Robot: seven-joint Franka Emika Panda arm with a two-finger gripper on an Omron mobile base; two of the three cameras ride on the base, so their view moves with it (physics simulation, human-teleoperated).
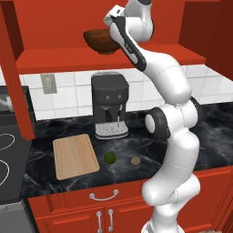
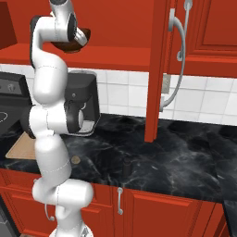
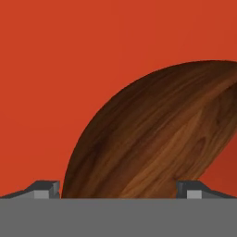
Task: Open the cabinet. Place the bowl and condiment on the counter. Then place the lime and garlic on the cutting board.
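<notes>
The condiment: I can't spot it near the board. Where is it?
The condiment stands on the counter near its front edge in the right base view, right of the garlic.

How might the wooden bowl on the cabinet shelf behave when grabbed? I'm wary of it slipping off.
The bowl looks rigid, so it likely won't flex. Its curved, smooth side may slide between the open gripper fingers. Standing on a small foot, it could tip if nudged at the rim.

— What can't we see in full?
— The arm (image 1: 132, 43) hides the bowl's (image 1: 98, 40) right side.
— And up close?
— The bowl (image 3: 157, 139) runs off the right edge.
</notes>
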